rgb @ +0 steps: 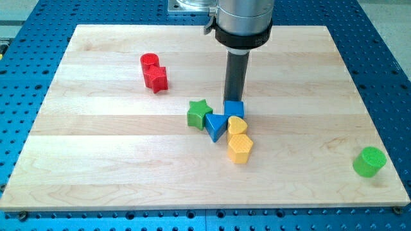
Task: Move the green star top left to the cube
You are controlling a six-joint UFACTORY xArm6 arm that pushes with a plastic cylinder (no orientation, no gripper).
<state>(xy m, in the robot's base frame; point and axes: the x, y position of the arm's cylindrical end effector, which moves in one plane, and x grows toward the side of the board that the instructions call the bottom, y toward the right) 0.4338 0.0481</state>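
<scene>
The green star (pixel 198 113) lies near the middle of the wooden board (pixel 96 160). The blue cube (pixel 234 110) sits just to the star's right, with a small gap between them. My tip (pixel 233 100) stands at the cube's top edge, touching or nearly touching it, to the upper right of the star. A blue triangle (pixel 216 126) lies below and between the star and the cube, touching the star's lower right.
A yellow heart (pixel 237 125) and a yellow hexagon (pixel 240 148) sit below the cube. A red cylinder (pixel 149 62) and a red star (pixel 156 78) lie at the upper left. A green cylinder (pixel 369 161) stands at the lower right edge.
</scene>
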